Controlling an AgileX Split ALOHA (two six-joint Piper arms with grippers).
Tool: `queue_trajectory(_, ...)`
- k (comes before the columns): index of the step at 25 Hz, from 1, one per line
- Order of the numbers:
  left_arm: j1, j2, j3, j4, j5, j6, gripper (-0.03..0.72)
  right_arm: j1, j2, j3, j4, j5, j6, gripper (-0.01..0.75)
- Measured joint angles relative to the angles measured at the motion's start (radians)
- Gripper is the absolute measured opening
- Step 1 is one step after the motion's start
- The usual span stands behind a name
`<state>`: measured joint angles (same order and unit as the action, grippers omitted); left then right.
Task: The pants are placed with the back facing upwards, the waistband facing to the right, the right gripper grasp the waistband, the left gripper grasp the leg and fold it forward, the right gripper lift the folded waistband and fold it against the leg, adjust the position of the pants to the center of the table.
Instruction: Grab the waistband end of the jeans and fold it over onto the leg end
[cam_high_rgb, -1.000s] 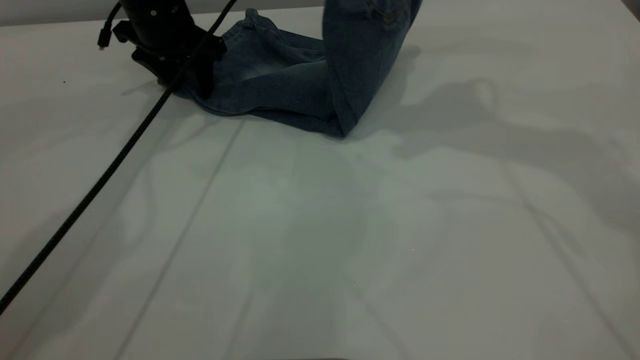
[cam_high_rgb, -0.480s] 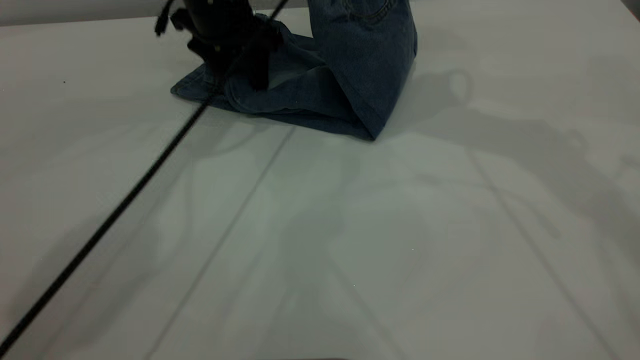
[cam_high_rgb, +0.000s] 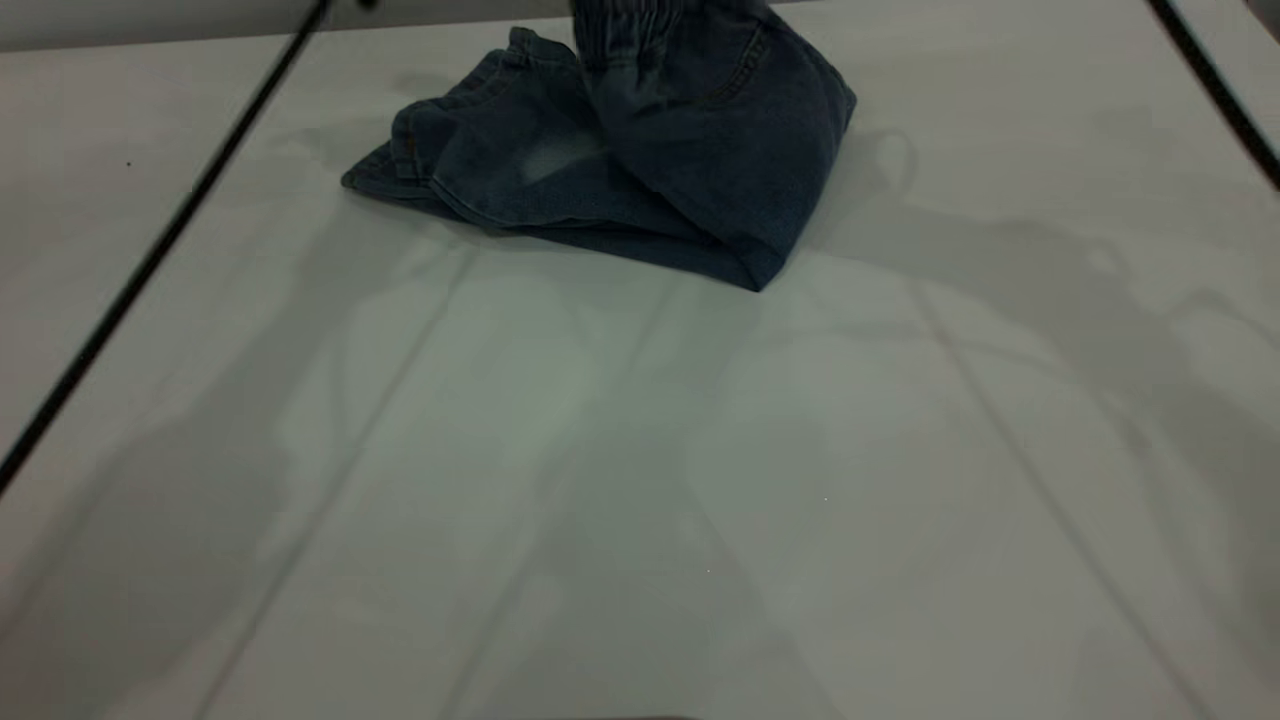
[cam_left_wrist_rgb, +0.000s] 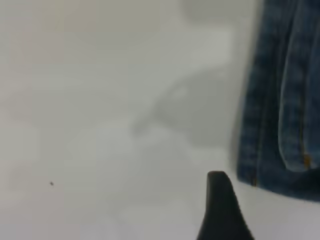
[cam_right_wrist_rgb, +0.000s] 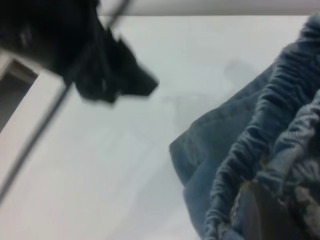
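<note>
While the exterior view doesn't catch either claw, it does show the pants (cam_high_rgb: 620, 170) bunched in a heap near the far edge of the tabletop (cam_high_rgb: 640, 480), roughly midway along it. The gathered waistband (cam_high_rgb: 640, 25) is hoisted up at the very top of the frame, with the seat part draping down from it and a back pocket seam visible on that flap. Under it the rest of the denim lies flat, with a pale faded patch showing and the hems pointing toward the left side. A black cable (cam_high_rgb: 160, 250) runs diagonally over the left part of the tabletop, and another dark cable (cam_high_rgb: 1215, 90) cuts across the far right corner.

From the left wrist view, the left gripper (cam_left_wrist_rgb: 222, 210) only shows as 1 black fingertip above bare tabletop, just beside a denim edge with tan stitching but not touching it. Can't tell if its jaws are apart or closed, since just that 1 finger is in shot.

Over in the right wrist view, the right gripper (cam_right_wrist_rgb: 262, 217) has its dark finger buried in the ruffled waistband, so the jaws look clenched on that band, holding it off the surface. Farther off in the same shot, the other arm's black claw hangs over the tabletop, clear of the cloth, with its cable trailing away.
</note>
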<state>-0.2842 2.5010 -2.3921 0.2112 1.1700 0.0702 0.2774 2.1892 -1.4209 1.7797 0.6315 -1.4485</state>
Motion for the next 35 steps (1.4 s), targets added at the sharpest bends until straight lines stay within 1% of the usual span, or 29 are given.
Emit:
queue_trajectory(2,0.000,0.000,-0.031,-0.002,0.000,-0.006,0.427,0.014,0.026,-0.022,0.008,0.013,-0.016,0.061)
queue_trajectory(5,0.000,0.000,-0.058,-0.017,0.000,-0.007,0.427,0.040,0.071,-0.068,0.010,0.035,-0.022,0.133)
queue_trajectory(7,0.000,0.000,-0.059,-0.033,0.000,-0.009,0.427,0.056,0.101,-0.106,0.012,0.042,-0.022,0.232)
queue_trajectory(12,0.000,0.001,-0.059,-0.092,0.000,-0.011,0.427,0.084,0.139,-0.161,-0.003,0.057,0.037,0.543)
queue_trajectory(14,0.000,0.001,-0.059,-0.124,0.002,-0.005,0.427,0.077,0.139,-0.164,-0.044,0.058,0.085,0.620)
queue_trajectory(15,0.000,0.001,-0.059,-0.149,0.002,0.007,0.427,0.066,0.135,-0.164,-0.085,0.058,0.117,0.642)
queue_trajectory(17,-0.001,0.001,-0.059,-0.206,0.002,0.061,0.427,0.035,0.123,-0.164,-0.192,0.051,0.193,0.650)
queue_trajectory(19,-0.009,0.007,-0.059,-0.259,0.002,0.152,0.427,-0.007,0.104,-0.164,-0.331,0.048,0.295,0.637)
queue_trajectory(23,-0.040,0.043,-0.059,-0.305,0.002,0.441,0.427,-0.088,0.062,-0.167,-0.609,0.069,0.547,0.583)
queue_trajectory(27,-0.081,0.107,-0.059,-0.312,0.002,0.719,0.427,-0.133,0.024,-0.169,-0.826,0.089,0.733,0.561)
queue_trajectory(29,-0.105,0.138,-0.059,-0.312,0.002,0.819,0.427,-0.144,0.014,-0.170,-0.890,0.101,0.794,0.559)
queue_trajectory(31,-0.128,0.171,-0.059,-0.313,0.002,0.905,0.427,-0.149,0.011,-0.170,-0.928,0.113,0.818,0.559)
queue_trajectory(35,-0.162,0.228,-0.061,-0.314,0.000,0.973,0.427,-0.149,0.011,-0.170,-0.947,0.126,0.827,0.559)
